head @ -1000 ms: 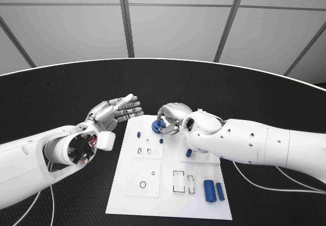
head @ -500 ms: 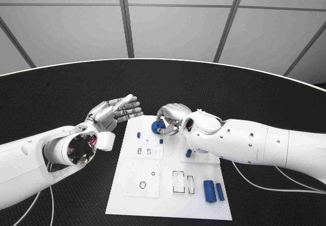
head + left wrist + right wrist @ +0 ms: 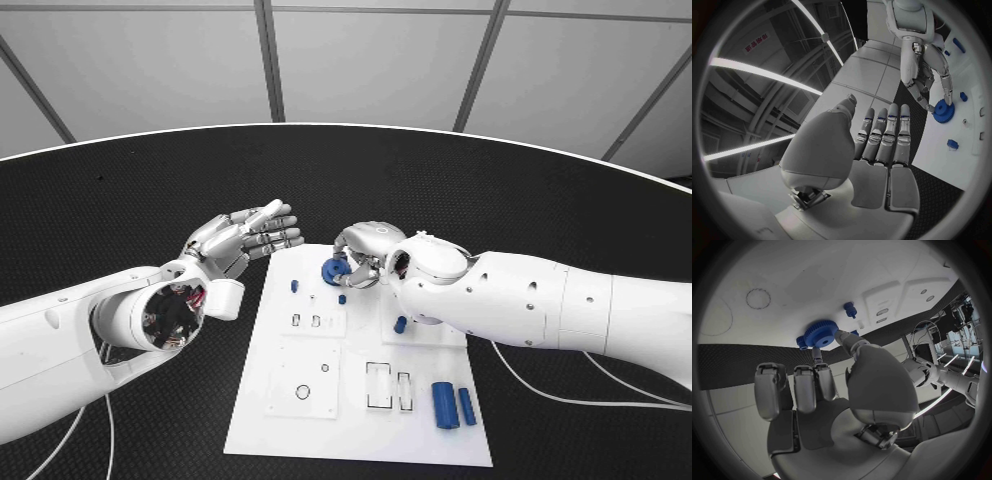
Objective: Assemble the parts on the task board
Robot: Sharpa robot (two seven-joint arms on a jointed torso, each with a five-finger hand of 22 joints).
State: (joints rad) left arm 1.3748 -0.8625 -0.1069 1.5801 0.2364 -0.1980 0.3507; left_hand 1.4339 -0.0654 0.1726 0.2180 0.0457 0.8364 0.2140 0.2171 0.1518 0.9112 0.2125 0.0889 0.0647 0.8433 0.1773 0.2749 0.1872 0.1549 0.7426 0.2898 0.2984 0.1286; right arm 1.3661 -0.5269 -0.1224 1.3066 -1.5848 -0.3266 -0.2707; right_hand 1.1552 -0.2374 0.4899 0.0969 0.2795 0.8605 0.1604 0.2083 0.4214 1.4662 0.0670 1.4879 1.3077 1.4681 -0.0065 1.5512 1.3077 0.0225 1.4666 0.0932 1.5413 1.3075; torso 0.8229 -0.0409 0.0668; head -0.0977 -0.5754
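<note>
Pinching a blue gear (image 3: 335, 268) by its toothed rim between thumb and fingertips, the right robot hand (image 3: 369, 250) is holding it at the far end of the white board (image 3: 361, 440), low over the board's surface or just touching it; the frames do not settle which. In the right wrist view the gear (image 3: 820, 333) is sitting flat above the board (image 3: 786, 270) with a small blue peg (image 3: 850, 309) standing just beside it. The gear is looking like a light, stiff plastic piece, so it is probably needing only a modest squeeze; the teeth are giving the fingers some bite, and taking it across the rim, as now, is leaving the centre hole free for whatever post it goes on. Tilting is the likely risk when seating it. The left robot hand (image 3: 242, 238) is hovering open and empty beside the board's far left corner, fingers straight and together, thumb uppermost. Further out on the desk (image 3: 144, 200), two blue cylinders (image 3: 454, 405) are lying at the board's near right. Compared with a second earlier, the right robot hand and gear are sitting a touch lower and nearer the board, while the left one is staying put.
</note>
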